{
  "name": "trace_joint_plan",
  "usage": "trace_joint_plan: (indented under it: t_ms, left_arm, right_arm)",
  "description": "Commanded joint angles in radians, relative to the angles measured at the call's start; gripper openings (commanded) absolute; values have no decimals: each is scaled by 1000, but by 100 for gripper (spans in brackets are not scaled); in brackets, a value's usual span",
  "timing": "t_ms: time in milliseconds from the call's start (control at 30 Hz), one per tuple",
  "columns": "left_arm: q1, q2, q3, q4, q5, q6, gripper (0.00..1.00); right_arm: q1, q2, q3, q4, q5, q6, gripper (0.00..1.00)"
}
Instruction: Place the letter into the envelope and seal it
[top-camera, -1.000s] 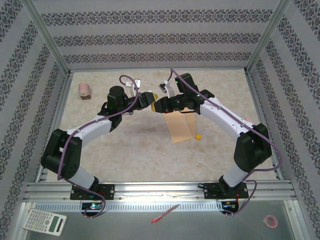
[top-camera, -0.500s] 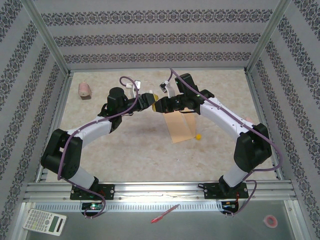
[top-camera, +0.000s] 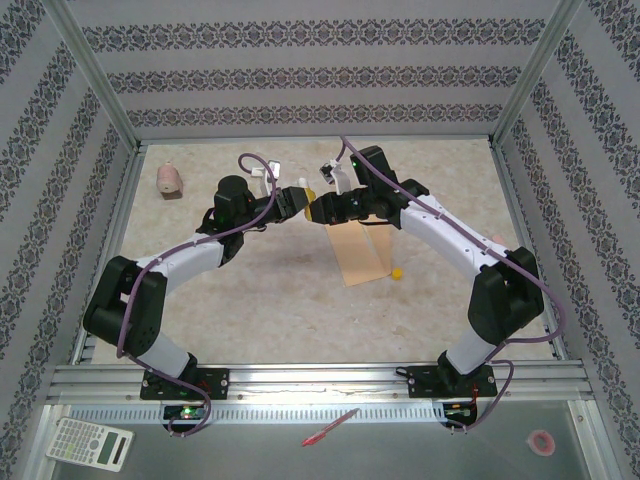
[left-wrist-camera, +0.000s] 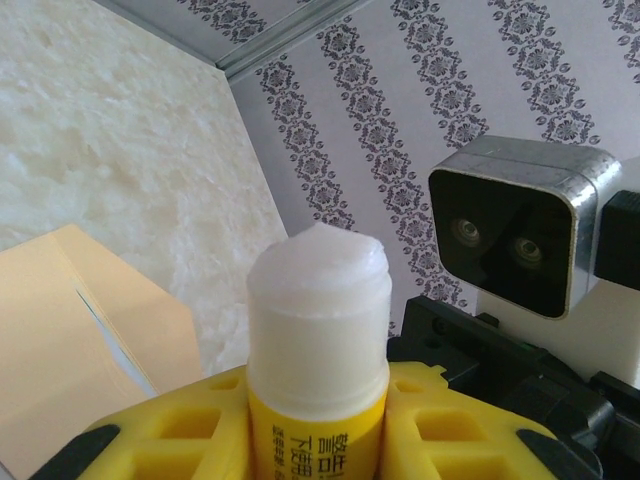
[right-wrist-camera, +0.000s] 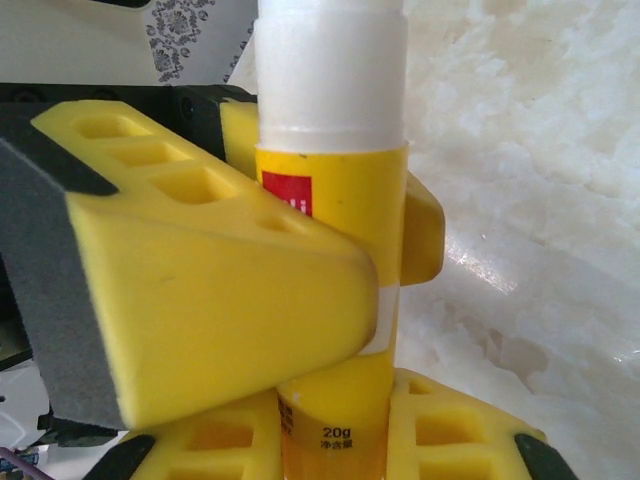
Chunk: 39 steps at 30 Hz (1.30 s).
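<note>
I am holding a yellow glue stick (right-wrist-camera: 335, 210) in the air between my two arms, over the far middle of the desk (top-camera: 250, 300). My right jaws are pinching its lower end, their yellow pads (right-wrist-camera: 490, 420) pressing in from both sides beside the printed label. My left jaws are clamping the stick higher up, one yellow finger (right-wrist-camera: 200, 290) lying across its front and the other showing behind it. The stick's white top is standing uncapped, with the glue bulging out of it.

The envelope (top-camera: 360, 250) is lying flat on the desk under my right wrist, about midway between the near and far edges and somewhat toward the right edge. A thin white sliver (left-wrist-camera: 110, 335) is showing along a fold of it; I cannot tell whether that is the letter. A small yellow piece (top-camera: 397, 271) is lying just beside the envelope's near right corner.
</note>
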Motion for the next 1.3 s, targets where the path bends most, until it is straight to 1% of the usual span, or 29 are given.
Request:
trace_joint_plan:
  t_ms: [0,67,233,300,333,400,533,733,867,933,1033,1133,1167,1267]
  left_arm:
    - [5,11,-3,76,34,-23,25]
    - [5,10,-4,77,35,-26,24]
    - [5,10,-3,81,34,-28,15]
    - [5,11,1,83,36,-30,13]
    - [4,12,1,85,35,-31,13]
    - [5,14,4,91,35,-36,13]
    - [7,19,12,100,40,-40,12]
    - [25,25,25,112,53,-49,12]
    - [62,23,26,106,79,-24,11]
    - [88,25,33,107,129,24,11]
    - [126,47,52,87,255,119,11]
    - [139,43,68,-4,327,235,11]
    - [138,32,67,-37,342,286,11]
    - [137,-26,62,-197,331,461,11]
  right_arm:
    - [3,-25,15,38,1,-16,11]
    - [3,-21,15,40,0,-18,11]
    - [3,-19,17,41,1,-16,11]
    - [1,-18,21,35,1,-19,11]
    - [1,-18,21,35,4,-19,14]
    - [0,-20,20,34,5,-19,23]
    - [-9,-26,14,27,1,-20,34]
    - [-27,-60,-8,9,-4,-29,39]
    - [-70,-118,-42,-5,-13,-33,41]
    - [-95,-147,-55,-32,-1,-47,41]
    - [-137,-189,-77,-60,15,-59,41]
    - [-173,-213,-91,-84,35,-69,41]
    - [-184,-219,-96,-88,45,-68,41]
    - [-208,-228,-109,-89,78,-52,41]
